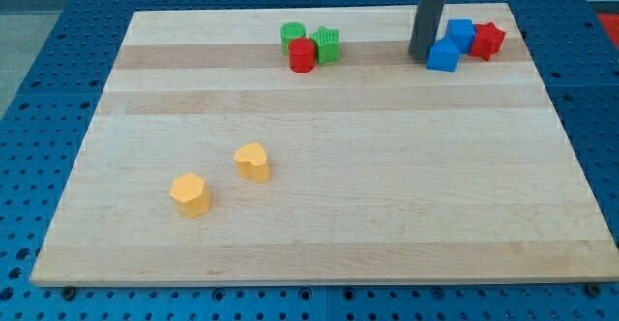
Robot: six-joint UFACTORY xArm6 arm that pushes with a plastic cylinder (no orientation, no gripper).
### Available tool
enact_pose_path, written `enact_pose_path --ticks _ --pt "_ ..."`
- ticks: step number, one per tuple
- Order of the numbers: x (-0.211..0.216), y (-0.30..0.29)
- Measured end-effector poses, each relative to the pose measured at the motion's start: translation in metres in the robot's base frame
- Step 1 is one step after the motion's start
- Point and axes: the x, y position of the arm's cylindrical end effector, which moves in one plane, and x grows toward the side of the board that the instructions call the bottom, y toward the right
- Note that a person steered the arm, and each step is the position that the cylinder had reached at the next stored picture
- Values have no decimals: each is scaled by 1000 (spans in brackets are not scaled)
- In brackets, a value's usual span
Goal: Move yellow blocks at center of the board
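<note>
So the setup is a pale wooden board (319, 215) sitting on a blue pegboard bench (39, 89). My tip (421, 56) is up near the view's top right, parked just to the left of a blue block (444, 55), touching it or close to it. Another blue block (461, 33) and a red star-ish block (488, 40) sit right behind that one. There's no claw on this thing, just a plain rod, so nothing to open or close and it's holding nothing.

The two I actually care about are way off at the view's lower left: a yellow heart-shaped block (252, 161) and a yellow hexagon block (191, 194), near each other but apart. Top middle has a little clump: a green round block (293, 35), a green ridged block (328, 44) and a red round block (303, 55).

Looks to me like the job hasn't really started. Next I'd swing the rod down and around to the far left of the yellows, then shove them right, toward the middle.
</note>
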Motion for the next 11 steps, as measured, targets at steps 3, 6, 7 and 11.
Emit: enact_pose_path --ticks 3,6,7,11 --pt "87 -112" --pt "96 -306" --pt "123 -351" --pt "256 -351"
